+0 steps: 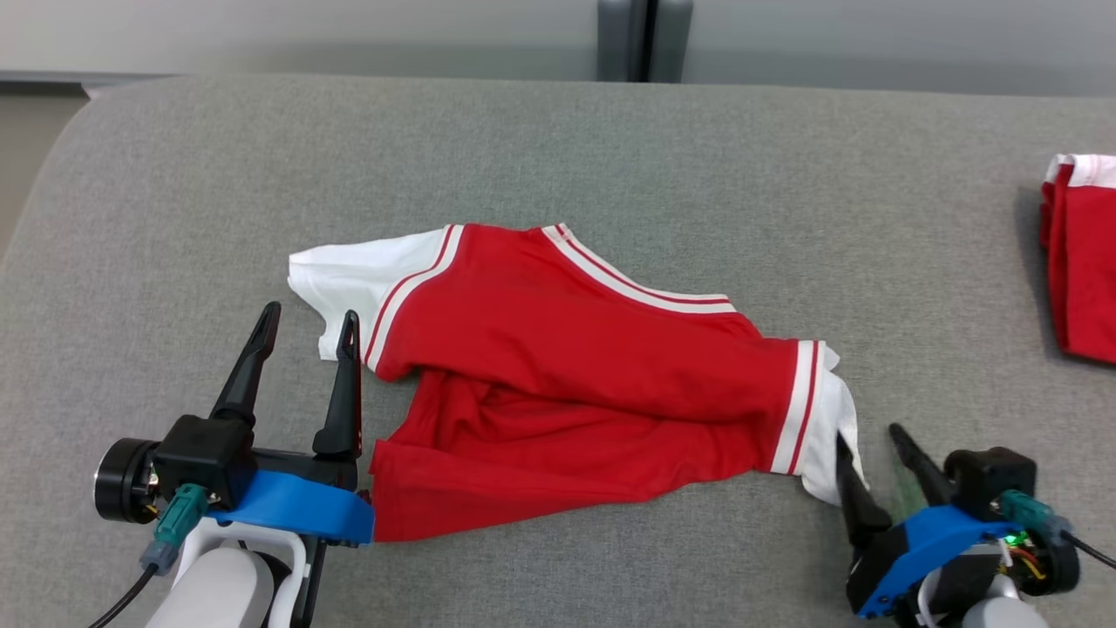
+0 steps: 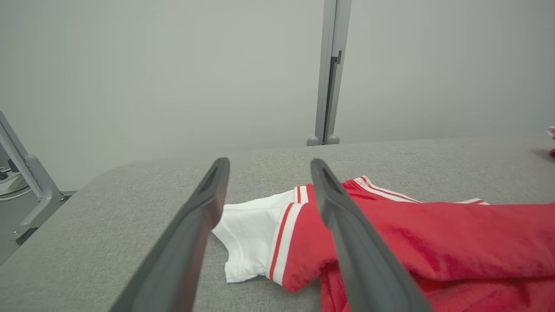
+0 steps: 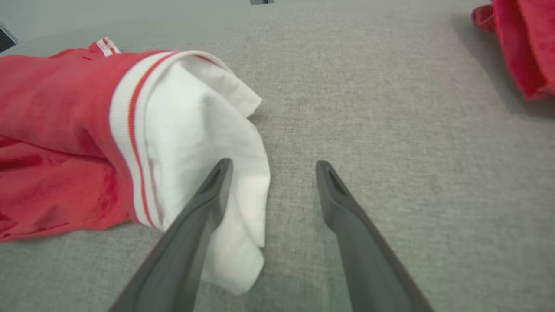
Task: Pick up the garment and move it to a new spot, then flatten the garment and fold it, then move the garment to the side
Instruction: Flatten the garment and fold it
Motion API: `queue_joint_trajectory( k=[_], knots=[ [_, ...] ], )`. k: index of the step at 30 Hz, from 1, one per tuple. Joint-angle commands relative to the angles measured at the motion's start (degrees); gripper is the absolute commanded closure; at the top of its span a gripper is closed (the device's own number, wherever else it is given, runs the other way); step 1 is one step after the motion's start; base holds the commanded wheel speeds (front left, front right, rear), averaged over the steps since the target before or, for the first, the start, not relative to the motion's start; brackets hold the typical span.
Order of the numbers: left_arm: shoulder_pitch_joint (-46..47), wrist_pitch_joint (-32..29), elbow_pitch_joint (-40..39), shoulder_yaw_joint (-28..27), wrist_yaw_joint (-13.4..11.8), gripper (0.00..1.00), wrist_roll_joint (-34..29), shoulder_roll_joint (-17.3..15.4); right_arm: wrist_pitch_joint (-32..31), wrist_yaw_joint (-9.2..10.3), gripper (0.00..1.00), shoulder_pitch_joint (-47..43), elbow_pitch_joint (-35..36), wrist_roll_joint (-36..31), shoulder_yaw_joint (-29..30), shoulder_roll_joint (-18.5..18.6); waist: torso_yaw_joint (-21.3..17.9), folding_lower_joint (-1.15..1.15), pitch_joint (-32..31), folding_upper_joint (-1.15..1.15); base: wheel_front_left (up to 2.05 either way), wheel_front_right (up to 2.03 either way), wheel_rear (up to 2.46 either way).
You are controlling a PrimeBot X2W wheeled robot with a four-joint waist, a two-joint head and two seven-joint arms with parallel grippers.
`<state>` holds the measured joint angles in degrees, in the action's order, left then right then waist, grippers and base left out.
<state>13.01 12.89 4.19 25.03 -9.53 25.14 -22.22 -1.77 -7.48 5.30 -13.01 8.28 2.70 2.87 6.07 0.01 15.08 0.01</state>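
Observation:
A red garment [image 1: 575, 366] with white sleeves and striped trim lies crumpled across the middle of the grey surface [image 1: 558, 148]. My left gripper [image 1: 309, 318] stands open at its left end, beside the white sleeve [image 2: 251, 236], holding nothing. My right gripper [image 1: 867, 436] is open at the garment's right end, its left finger over the edge of the other white sleeve [image 3: 204, 143], nothing clamped between the fingers. The garment [image 3: 56, 143] spreads away to the left in the right wrist view.
A second red and white garment [image 1: 1081, 253] lies at the right edge of the surface, also at the top right [image 3: 520, 43] of the right wrist view. A grey post [image 2: 329, 73] stands behind the far edge. The surface's left corner [image 1: 52, 174] curves away.

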Motion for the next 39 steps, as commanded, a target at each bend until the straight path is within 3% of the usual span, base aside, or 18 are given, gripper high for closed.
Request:
queue_joint_trajectory(
  k=[1, 6, 7, 8, 9, 13, 24, 25, 26, 27, 34, 39],
  knots=[
    [1.0, 0.5, 0.4, 0.1, 0.2, 0.0, -0.2, 0.2, 0.1, -0.03, 0.0, 1.0, -1.7, 0.0, -0.5, 0.1, 0.7, -0.01, 0.8, -0.01, 0.0, 0.0, 0.0],
    [1.7, 0.9, 1.2, 0.1, 0.3, 0.0, -0.2, 0.5, -0.4, -0.1, 0.0, 2.1, -7.6, 0.8, -3.7, -0.1, 0.7, -0.01, 1.3, -0.01, 0.0, 0.0, 0.0],
    [1.7, 1.0, 1.3, 0.0, 0.3, 0.0, -0.2, 0.5, -0.5, -0.11, 0.29, 2.3, -8.3, 1.0, -4.3, -0.2, 0.6, -0.01, 1.3, -0.01, 0.0, 0.0, 0.0],
    [1.8, 1.0, 1.5, -0.1, 0.2, 0.0, -0.2, 0.5, -0.7, -0.14, 0.75, 2.5, -8.8, 1.1, -4.9, -0.3, 0.4, -0.01, 1.4, -0.01, 0.0, 0.0, 0.0],
    [1.8, 1.2, 1.6, -0.1, 0.2, 0.0, -0.3, 0.5, -0.8, -0.17, 1.0, 2.5, -9.1, 1.5, -5.3, -0.3, 0.3, -0.01, 1.4, -0.01, 0.0, 0.0, 0.0],
    [1.9, 1.4, 1.7, -0.2, 0.0, 0.0, -0.4, 0.5, 0.7, -0.02, 1.0, 3.0, -7.7, 0.9, -4.1, 0.0, -0.4, -0.01, 1.3, -0.01, 0.0, 0.0, 0.0],
    [2.0, 1.6, 1.8, 0.0, 0.2, 0.0, -0.4, 0.5, 2.1, -0.01, 1.0, 4.7, -2.9, -2.2, 6.6, 2.3, -1.6, -0.01, 1.3, -0.01, 0.0, 0.0, 0.0],
    [2.1, 1.6, 1.9, 0.1, 0.2, 0.0, -0.5, 0.5, 2.1, -0.01, 0.64, 4.8, -2.8, -2.4, 7.1, 2.3, -1.7, -0.01, 1.3, -0.01, 0.0, 0.0, 0.0],
    [2.1, 1.7, 1.9, 0.1, 0.2, 0.0, -0.5, 0.5, 2.1, -0.01, 0.17, 4.9, -2.6, -3.0, 7.6, 2.1, -1.7, -0.01, 1.3, -0.01, 0.0, 0.0, 0.0],
    [2.2, 1.7, 2.0, 0.2, 0.2, 0.0, -0.5, 0.5, 2.7, -0.01, 0.0, 5.0, -2.3, -3.2, 8.0, 1.8, -1.8, -0.01, 1.3, -0.01, 0.0, 0.0, 0.0],
    [1.4, 1.9, 2.4, 0.1, -0.1, 0.0, 0.0, 0.5, 9.9, -0.02, 0.0, 3.8, 2.4, -4.6, 8.7, 0.6, -2.3, -0.01, 0.6, -0.01, 0.0, 0.0, 0.0],
    [-0.2, 1.9, 2.6, 0.1, -0.6, 0.0, 0.4, 0.4, 11.2, -0.02, 0.0, 0.9, 8.4, -3.7, 7.2, 0.2, -2.6, -0.01, -0.9, -0.01, 0.0, 0.0, 0.0]
  ],
)
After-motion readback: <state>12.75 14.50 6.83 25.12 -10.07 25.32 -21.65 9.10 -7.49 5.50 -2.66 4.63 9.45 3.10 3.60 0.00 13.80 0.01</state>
